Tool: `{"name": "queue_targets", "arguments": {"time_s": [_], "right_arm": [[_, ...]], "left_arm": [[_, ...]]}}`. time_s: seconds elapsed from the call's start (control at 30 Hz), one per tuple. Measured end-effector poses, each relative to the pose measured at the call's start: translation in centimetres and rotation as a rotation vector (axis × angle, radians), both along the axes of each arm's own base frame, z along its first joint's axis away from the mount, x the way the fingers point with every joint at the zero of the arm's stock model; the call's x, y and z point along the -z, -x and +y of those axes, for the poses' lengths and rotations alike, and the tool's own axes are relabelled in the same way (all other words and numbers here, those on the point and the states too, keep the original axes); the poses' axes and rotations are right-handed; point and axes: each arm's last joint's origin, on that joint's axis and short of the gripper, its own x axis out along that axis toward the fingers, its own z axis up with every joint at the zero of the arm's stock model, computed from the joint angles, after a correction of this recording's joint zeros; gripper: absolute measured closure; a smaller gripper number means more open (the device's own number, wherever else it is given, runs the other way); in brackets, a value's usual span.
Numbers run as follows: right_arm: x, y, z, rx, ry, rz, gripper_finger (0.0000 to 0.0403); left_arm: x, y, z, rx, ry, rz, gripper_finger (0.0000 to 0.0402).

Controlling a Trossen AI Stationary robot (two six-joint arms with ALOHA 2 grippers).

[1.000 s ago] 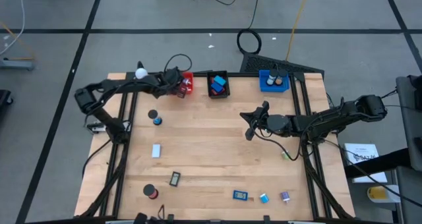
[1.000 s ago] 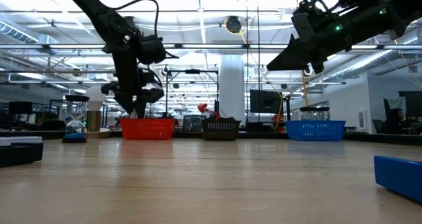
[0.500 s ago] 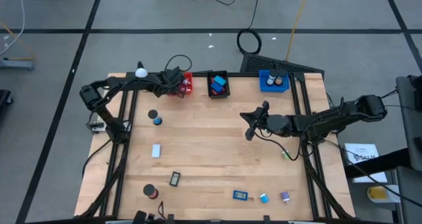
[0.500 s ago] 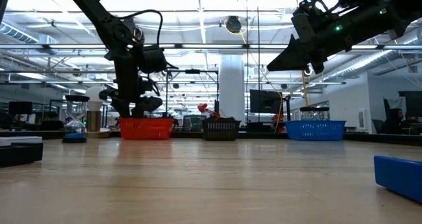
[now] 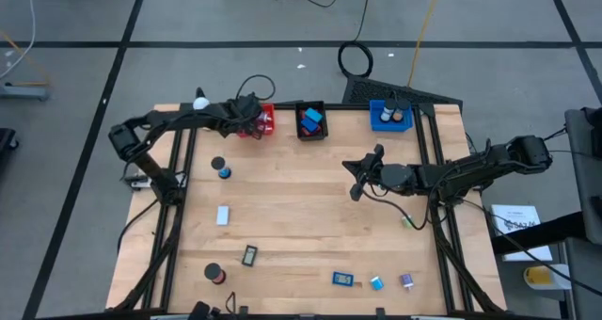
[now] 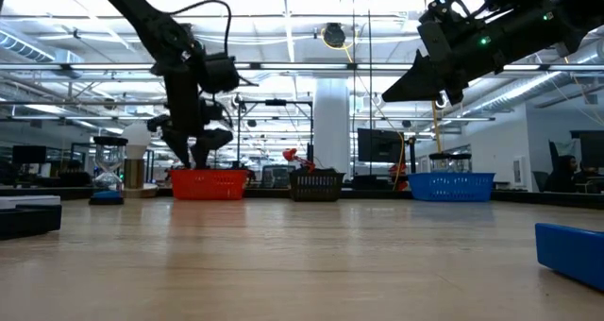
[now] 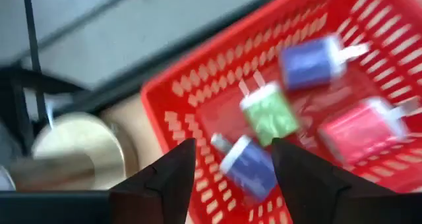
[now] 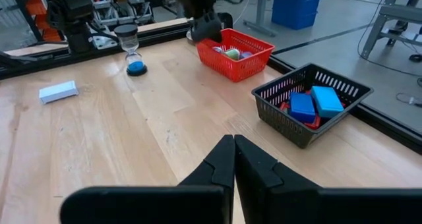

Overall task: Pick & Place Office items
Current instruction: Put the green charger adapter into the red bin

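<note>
My left gripper (image 5: 246,122) hovers open over the red bin (image 5: 264,120) at the table's far left, pointing steeply down. In the left wrist view its fingers (image 7: 165,178) stand apart above the bin's floor, where a blue clip (image 7: 247,168), a green clip (image 7: 269,117), a second blue clip (image 7: 313,60) and a red clip (image 7: 359,133) lie. My right gripper (image 5: 356,174) is shut and hangs above the table's middle, right of centre, holding nothing. Loose office items lie on the wood: a pale block (image 5: 223,215), a black-framed rectangle (image 5: 249,255), a black-capped hourglass with red sand.
A black bin (image 5: 310,120) with blue and red pieces and a blue bin (image 5: 390,115) stand along the far edge. A white ball on a tan base (image 5: 200,103) sits left of the red bin. A small hourglass (image 5: 221,168) stands nearby; several small pieces (image 5: 376,283) lie near the front edge.
My left gripper has stayed over the red bin, swaying slightly toward the table's left edge and back. My right arm has kept still.
</note>
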Motion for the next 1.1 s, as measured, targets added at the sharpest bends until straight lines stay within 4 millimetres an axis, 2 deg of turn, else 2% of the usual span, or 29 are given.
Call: {"name": "queue_targets", "arguments": {"time_s": [0.1, 0.23, 0.33, 0.5, 0.63, 0.73, 0.9, 0.97, 1.1], "right_arm": [[0.0, 0.0, 0.0, -0.002, 0.007, 0.007, 0.0401], [0.1, 0.0, 0.0, -0.007, 0.023, 0.021, 0.0402], [0.1, 0.0, 0.0, -0.009, 0.029, 0.025, 0.04], [0.1, 0.0, -0.3, 0.005, 0.032, 0.025, 0.0399], [0.0, 0.0, -0.9, 0.036, 0.005, 0.004, 0.0398], [0.0, 0.0, -1.3, 0.039, -0.041, -0.013, 0.0399], [0.1, -0.3, -1.4, -0.199, -0.167, -0.01, 0.0401], [0.1, -0.4, -0.8, -0.229, -0.201, 0.037, 0.0402], [-0.5, -0.5, 0.5, -0.183, -0.183, 0.196, 0.0402]], "left_arm": [[-1.2, 0.0, -1.5, 0.072, -0.022, 0.05, 0.0225], [-2.4, 0.2, -4.0, 0.142, -0.099, 0.045, 0.0279], [-2.8, 0.0, -7.1, 0.3, -0.162, -0.011, 0.0326], [-1.9, 0.4, -12.3, 0.626, -0.226, -0.148, 0.0393], [-1.2, 0.6, -14.7, 0.809, -0.135, -0.361, 0.0382], [-2.0, -0.2, -15.6, 0.854, -0.11, -0.5, 0.0369], [-1.0, -0.7, -18.2, 1.03, -0.213, -0.681, 0.0392], [-0.5, -0.5, -19.0, 1.099, -0.262, -0.781, 0.0397], [1.0, 0.3, -20.2, 1.168, -0.273, -0.886, 0.038]]}}
